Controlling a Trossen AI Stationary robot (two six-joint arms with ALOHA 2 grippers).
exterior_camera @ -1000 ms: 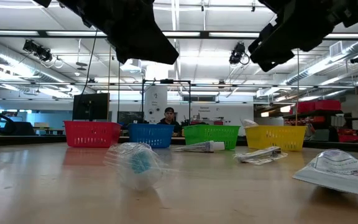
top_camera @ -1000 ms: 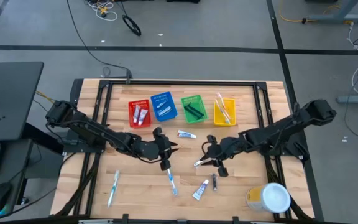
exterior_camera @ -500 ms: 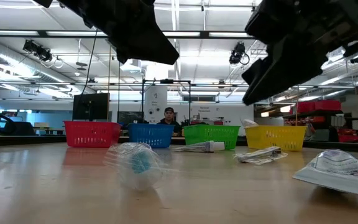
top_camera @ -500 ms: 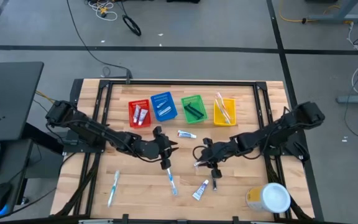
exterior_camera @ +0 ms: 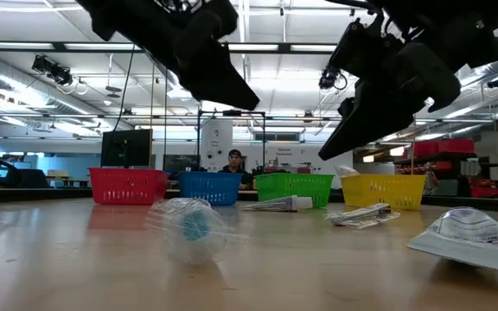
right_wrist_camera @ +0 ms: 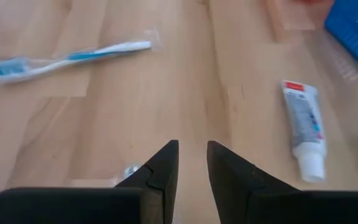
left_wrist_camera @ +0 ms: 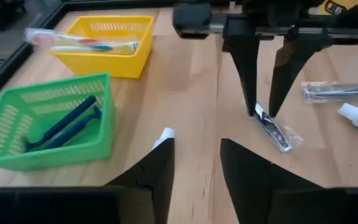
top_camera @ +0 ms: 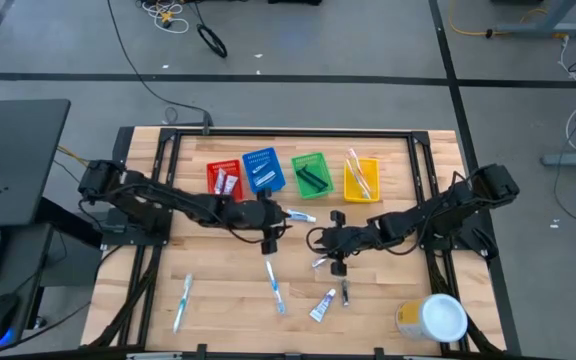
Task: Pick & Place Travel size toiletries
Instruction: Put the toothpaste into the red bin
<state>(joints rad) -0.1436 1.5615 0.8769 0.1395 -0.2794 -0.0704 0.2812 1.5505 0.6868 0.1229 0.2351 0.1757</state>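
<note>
My left gripper (top_camera: 278, 222) hovers open just short of a small white toothpaste tube (top_camera: 303, 215) that lies flat in front of the bins; in the left wrist view only its white end (left_wrist_camera: 165, 133) shows beside my finger. My right gripper (left_wrist_camera: 261, 111) points down, open, its fingertips in the air above a clear-wrapped silver nail clipper lying mid-table. Lying flat farther off are a wrapped blue toothbrush (top_camera: 275, 290), another toothbrush (top_camera: 183, 300), a second tube (top_camera: 321, 305) and another wrapped nail clipper.
Four bins stand in a row at the far side: red (top_camera: 224, 180), blue (top_camera: 262, 170), green (top_camera: 311, 174) with dark razors, yellow (top_camera: 360, 178) with toothbrushes. A white-lidded yellow tub (top_camera: 433, 318) sits at the near right corner. A person shows in the room behind.
My left gripper has moved toward the far edge and slightly right, up to the toothpaste tube before the bins. My right gripper has moved toward the table's left and tipped downward over the wrapped nail clipper. The toiletries have stayed where they lay.
</note>
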